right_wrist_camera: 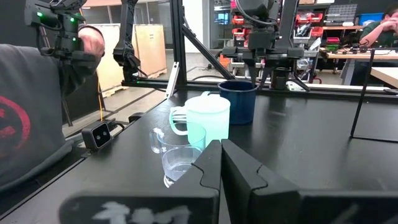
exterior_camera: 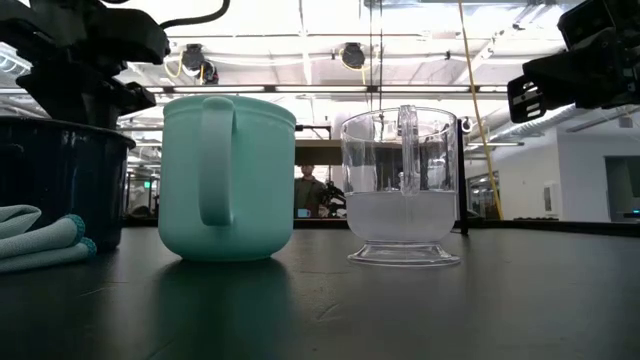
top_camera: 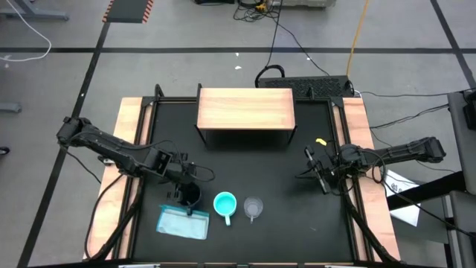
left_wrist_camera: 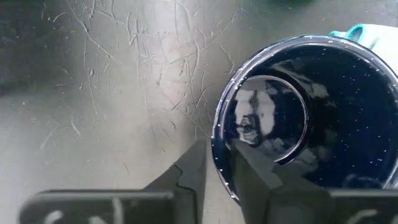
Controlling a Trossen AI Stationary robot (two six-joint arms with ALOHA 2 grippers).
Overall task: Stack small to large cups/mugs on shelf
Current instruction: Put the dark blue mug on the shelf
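Observation:
The dark navy mug [top_camera: 191, 197] stands on the table at the near left, beside a flat light-blue packet [top_camera: 182, 222]. My left gripper [top_camera: 186, 186] is slightly open around the mug's rim from above. It also shows in the left wrist view [left_wrist_camera: 217, 155]. The turquoise mug [top_camera: 225, 204] and the clear cup [top_camera: 253, 208] stand upright on their bases, right of the dark mug. The wooden shelf [top_camera: 245, 109] stands at the table's far middle. My right gripper [top_camera: 313, 170] is shut and empty at the table's right, level with the cups [right_wrist_camera: 221, 149]. My left gripper has the dark mug's rim [left_wrist_camera: 219, 134] between its two fingers, one finger [left_wrist_camera: 252, 171] inside the mug and one [left_wrist_camera: 191, 171] outside. The fingers come from above, pointing down. The mug is upright, and its base looks to be on the table [exterior_camera: 60, 245].
A person in a grey sleeve [right_wrist_camera: 31, 124] stands by the table's near edge in the right wrist view. Light wooden strips [top_camera: 130, 134] run along the table's left and right sides. A small yellow thing [top_camera: 320, 141] lies near the right strip. Bare table lies between the cups and the shelf.

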